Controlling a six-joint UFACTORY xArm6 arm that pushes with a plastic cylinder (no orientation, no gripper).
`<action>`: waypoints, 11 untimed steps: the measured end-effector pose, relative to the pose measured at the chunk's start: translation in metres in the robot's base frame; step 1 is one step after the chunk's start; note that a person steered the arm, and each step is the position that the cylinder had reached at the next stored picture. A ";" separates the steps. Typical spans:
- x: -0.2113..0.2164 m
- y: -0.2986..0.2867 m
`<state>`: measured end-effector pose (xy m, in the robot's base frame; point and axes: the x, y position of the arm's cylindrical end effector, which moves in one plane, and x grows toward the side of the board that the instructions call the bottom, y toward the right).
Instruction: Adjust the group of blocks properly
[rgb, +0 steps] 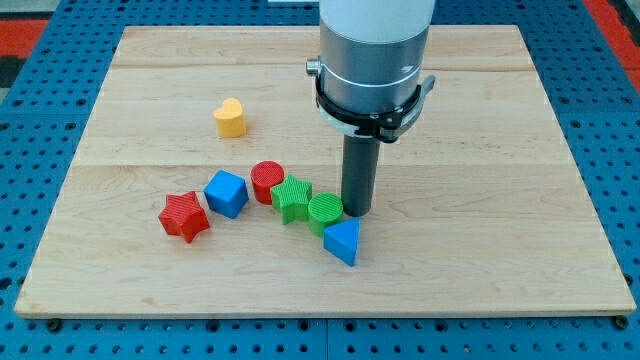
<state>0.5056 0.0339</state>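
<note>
My tip (357, 212) rests on the wooden board (480, 250), just right of the green cylinder (325, 212) and above the blue triangle (343, 241). A row of blocks runs from the view's left to the centre: a red star (184, 216), a blue cube (227, 193), a red cylinder (267, 182), a green star-like block (292, 198), then the green cylinder and blue triangle. A yellow heart (230, 117) sits alone, up and to the left of the row.
The arm's grey and white body (375, 50) hangs over the board's upper middle. A blue perforated table (620, 150) surrounds the board.
</note>
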 end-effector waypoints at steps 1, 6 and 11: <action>0.000 0.000; -0.009 0.011; -0.132 0.063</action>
